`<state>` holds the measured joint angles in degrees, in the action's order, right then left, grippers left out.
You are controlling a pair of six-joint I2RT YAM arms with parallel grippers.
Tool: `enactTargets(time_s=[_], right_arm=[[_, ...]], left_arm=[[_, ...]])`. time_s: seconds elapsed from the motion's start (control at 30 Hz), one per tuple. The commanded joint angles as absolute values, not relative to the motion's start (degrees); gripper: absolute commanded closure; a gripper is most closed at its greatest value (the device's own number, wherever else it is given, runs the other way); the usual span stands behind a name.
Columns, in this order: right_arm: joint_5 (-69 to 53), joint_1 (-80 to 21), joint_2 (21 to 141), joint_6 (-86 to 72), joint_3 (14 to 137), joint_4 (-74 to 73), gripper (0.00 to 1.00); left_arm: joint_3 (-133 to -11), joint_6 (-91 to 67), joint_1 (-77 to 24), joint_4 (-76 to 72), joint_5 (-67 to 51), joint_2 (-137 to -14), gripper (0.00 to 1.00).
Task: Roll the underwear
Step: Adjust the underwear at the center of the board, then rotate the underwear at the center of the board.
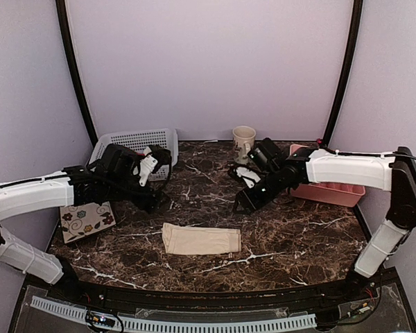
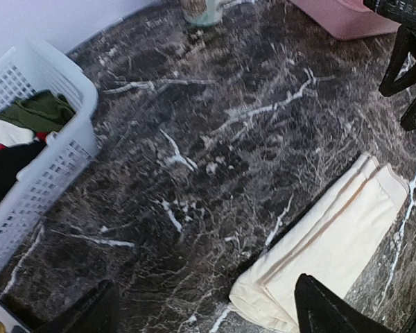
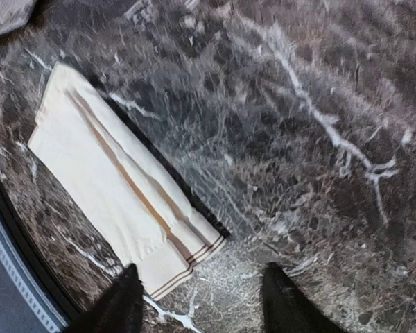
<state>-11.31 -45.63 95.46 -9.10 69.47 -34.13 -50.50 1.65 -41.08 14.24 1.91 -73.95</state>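
Note:
The underwear (image 1: 201,240) lies folded into a long cream strip on the dark marble table (image 1: 298,236), near the front middle. Both grippers hang above the table behind it, touching nothing. My left gripper (image 1: 158,201) is beyond the strip's left end, jaws wide open and empty. In the left wrist view the underwear (image 2: 333,236) reaches under the right fingertip (image 2: 326,309). My right gripper (image 1: 241,204) is beyond the strip's right end, open and empty. In the right wrist view the striped waistband end of the underwear (image 3: 111,173) lies by the left fingertip (image 3: 121,305).
A white laundry basket (image 1: 135,142) with dark and olive garments stands at the back left. A floral tile (image 1: 87,220) lies at the left edge. A mug (image 1: 244,141) stands at the back centre, and a pink bin (image 1: 329,191) at the right.

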Motion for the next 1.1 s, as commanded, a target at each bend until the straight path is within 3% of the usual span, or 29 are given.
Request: enactTargets(time_s=[0.0, 0.03, 0.13, 0.2, 0.33, 0.5, 0.7, 1.07], right_arm=[[-10.95, -43.62, 87.70, -12.12, 66.83, -22.13, 0.06], [-11.50, -43.21, 86.23, -12.75, 65.48, -18.86, 0.01], [-17.99, -40.63, 84.55, -13.22, 62.10, -11.19, 0.00], [-21.88, -39.65, 87.84, -9.98, 65.08, -15.61, 0.00], [-26.56, -39.51, 98.09, -5.25, 73.76, -28.06, 0.15], [-29.51, -39.46, 105.02, -4.97, 76.01, -31.47, 0.34], [-26.47, -39.46, 108.52, -5.36, 74.71, -31.44, 0.57], [-22.91, -39.99, 111.27, -3.88, 69.44, -29.10, 0.82]], left_arm=[[-51.08, -9.80, -40.78, 14.30, 11.65, -68.87, 0.01], [-51.67, -9.20, -40.74, 15.41, 9.99, -68.44, 0.01], [-54.01, -4.95, -40.85, 20.78, -0.28, -68.51, 0.02], [-53.87, -6.10, -41.36, 24.69, -5.28, -69.58, 0.04], [-52.13, -11.64, -46.61, 32.23, -8.45, -73.78, 0.36], [-50.31, -21.42, -53.89, 33.49, -9.06, -76.79, 0.57], [-46.05, -30.38, -56.30, 29.40, -11.78, -80.75, 0.61], [-45.09, -37.30, -56.29, 22.44, -5.92, -88.61, 0.65]])
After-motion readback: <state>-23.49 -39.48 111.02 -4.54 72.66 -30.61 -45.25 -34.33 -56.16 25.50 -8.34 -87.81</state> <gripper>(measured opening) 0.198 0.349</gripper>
